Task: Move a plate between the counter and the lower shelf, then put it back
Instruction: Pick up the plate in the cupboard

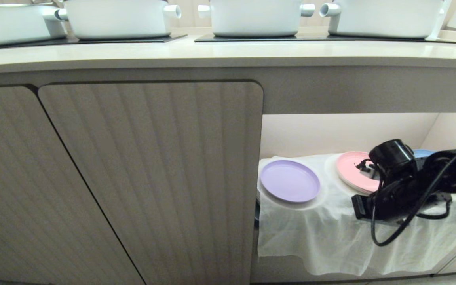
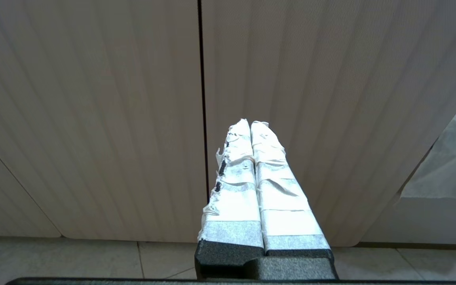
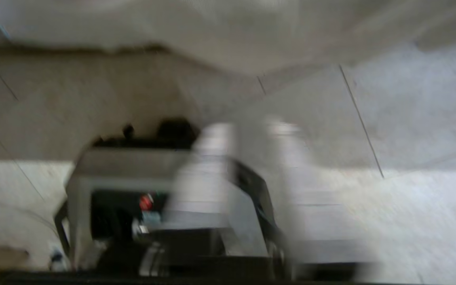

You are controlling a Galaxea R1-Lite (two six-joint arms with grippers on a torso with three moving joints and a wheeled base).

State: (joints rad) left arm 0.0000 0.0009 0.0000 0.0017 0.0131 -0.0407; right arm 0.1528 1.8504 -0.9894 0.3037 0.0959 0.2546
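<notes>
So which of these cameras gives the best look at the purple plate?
The head view: the purple plate lies whole and unobstructed on the white cloth of the lower shelf. The left wrist view catches at most a purple sliver at its edge; the right wrist view shows none of it.

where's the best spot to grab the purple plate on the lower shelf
Probably the front rim of the purple plate, reached from the open front of the lower shelf. It lies flat on the white cloth with a raised rim, and that edge sits nearest the opening, away from the pink plate.
</notes>
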